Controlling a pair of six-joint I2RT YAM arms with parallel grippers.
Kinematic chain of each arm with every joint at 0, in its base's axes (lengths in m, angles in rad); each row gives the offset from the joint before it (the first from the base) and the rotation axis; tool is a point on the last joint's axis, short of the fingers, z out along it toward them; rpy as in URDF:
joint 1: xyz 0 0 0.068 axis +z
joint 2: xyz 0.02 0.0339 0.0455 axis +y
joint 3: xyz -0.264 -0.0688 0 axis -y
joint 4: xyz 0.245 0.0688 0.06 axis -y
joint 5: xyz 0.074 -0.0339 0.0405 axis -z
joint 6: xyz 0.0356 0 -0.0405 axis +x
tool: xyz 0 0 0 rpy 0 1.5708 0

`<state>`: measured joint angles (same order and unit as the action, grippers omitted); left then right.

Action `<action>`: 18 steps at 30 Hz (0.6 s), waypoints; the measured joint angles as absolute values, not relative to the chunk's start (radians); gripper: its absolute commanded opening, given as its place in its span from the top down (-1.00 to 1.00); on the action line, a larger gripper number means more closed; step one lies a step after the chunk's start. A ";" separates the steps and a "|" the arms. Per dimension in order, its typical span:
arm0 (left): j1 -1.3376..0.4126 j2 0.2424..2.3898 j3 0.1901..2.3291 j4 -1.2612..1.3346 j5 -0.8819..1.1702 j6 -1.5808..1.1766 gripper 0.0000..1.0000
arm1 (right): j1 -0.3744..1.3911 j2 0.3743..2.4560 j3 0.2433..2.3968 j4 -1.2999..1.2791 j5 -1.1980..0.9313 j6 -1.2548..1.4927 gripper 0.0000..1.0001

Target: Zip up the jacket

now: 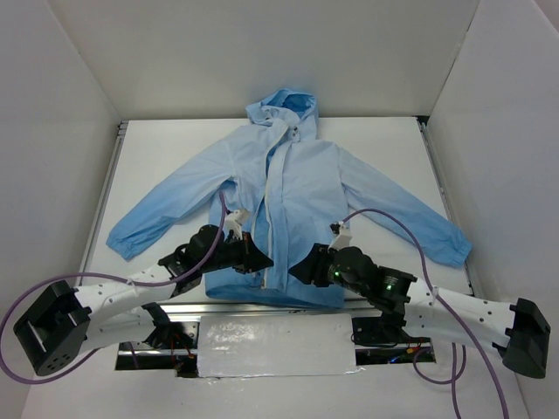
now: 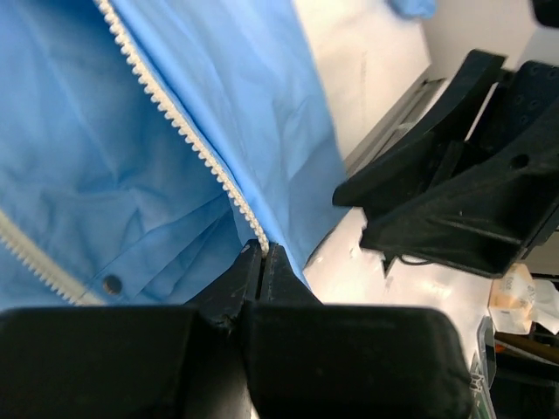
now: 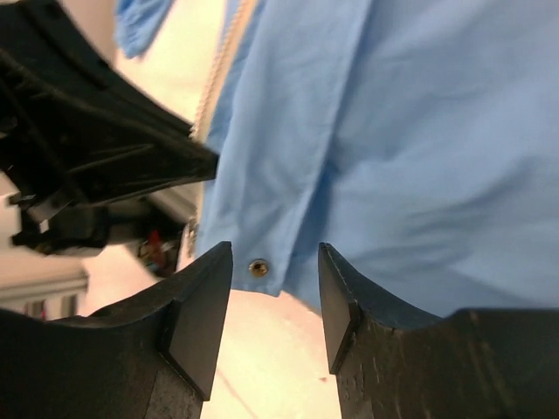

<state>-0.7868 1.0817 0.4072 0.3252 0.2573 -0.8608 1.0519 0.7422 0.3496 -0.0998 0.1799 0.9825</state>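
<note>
Jacket point(image 1: 297, 183) hem at table point(image 1: 393, 144) near edge; left end effector point(image 2: 262, 256) clamps zipper point(image 2: 179, 127).

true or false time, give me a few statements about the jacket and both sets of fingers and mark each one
1. The left fingers are shut on the jacket at the lower end of a zipper row. True.
2. The right fingers are shut on the hem. False: they are open, with a hem corner and its snap between them.
3. The hood lies at the far side, away from the arm bases. True.
4. The jacket is zipped to the collar. False: the left wrist view shows two zipper rows apart near the hem.
</note>
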 measured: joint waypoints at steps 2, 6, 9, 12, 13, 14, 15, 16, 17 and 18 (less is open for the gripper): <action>-0.790 1.061 0.406 0.346 0.254 -0.861 1.00 | 1.052 0.727 0.350 -0.082 0.147 0.973 -0.09; -0.796 1.038 0.406 0.381 0.247 -0.862 1.00 | 1.054 0.765 0.350 -0.038 0.088 0.971 -0.15; -0.805 1.039 0.406 0.393 0.244 -0.862 1.00 | 1.056 0.816 0.342 0.011 0.042 0.979 -0.22; -0.818 1.050 0.406 0.407 0.240 -0.863 1.00 | 1.056 0.841 0.339 0.062 0.003 0.979 -0.23; -0.823 1.056 0.406 0.412 0.239 -0.863 1.00 | 1.056 0.846 0.339 0.078 -0.009 0.980 -0.22; -0.827 1.063 0.406 0.420 0.237 -0.863 1.00 | 1.056 0.849 0.339 0.089 -0.015 0.980 -0.22; -0.831 1.068 0.406 0.426 0.234 -0.863 1.00 | 1.056 0.850 0.339 0.095 -0.018 0.981 -0.22; -0.834 1.074 0.406 0.430 0.232 -0.864 1.00 | 1.056 0.849 0.339 0.100 -0.019 0.983 -0.23; -0.837 1.079 0.406 0.433 0.229 -0.864 1.00 | 1.056 0.849 0.339 0.105 -0.020 0.983 -0.23; -0.839 1.082 0.406 0.435 0.225 -0.864 1.00 | 1.056 0.847 0.338 0.111 -0.022 0.984 -0.23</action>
<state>-0.8394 1.0824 0.4057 0.4347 0.2249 -0.8642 1.0561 0.8474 0.3382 0.1108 -0.0216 0.9836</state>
